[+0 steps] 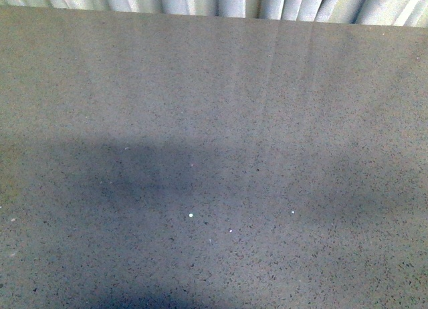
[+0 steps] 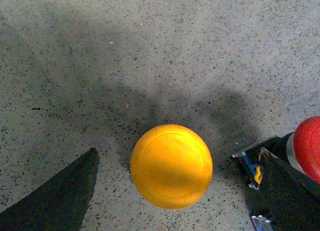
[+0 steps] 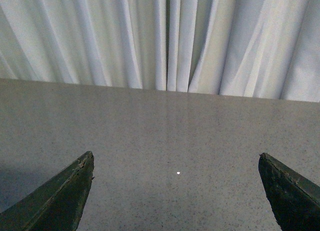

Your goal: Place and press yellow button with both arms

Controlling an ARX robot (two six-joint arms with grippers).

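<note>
In the left wrist view the yellow button (image 2: 171, 166) shows its round yellow cap from straight above, on the speckled grey table (image 2: 150, 51). My left gripper (image 2: 177, 183) is open, with one finger on each side of the cap and a gap on both sides. My right gripper (image 3: 176, 178) is open and empty over bare table, facing the white curtain. In the front view neither arm nor the button shows.
A red button (image 2: 307, 148) on a dark base sits right beside the left gripper's far finger (image 2: 282, 191). A white pleated curtain (image 3: 165, 41) hangs behind the table's far edge (image 1: 214, 16). Shadows lie across the table's near part (image 1: 154, 175).
</note>
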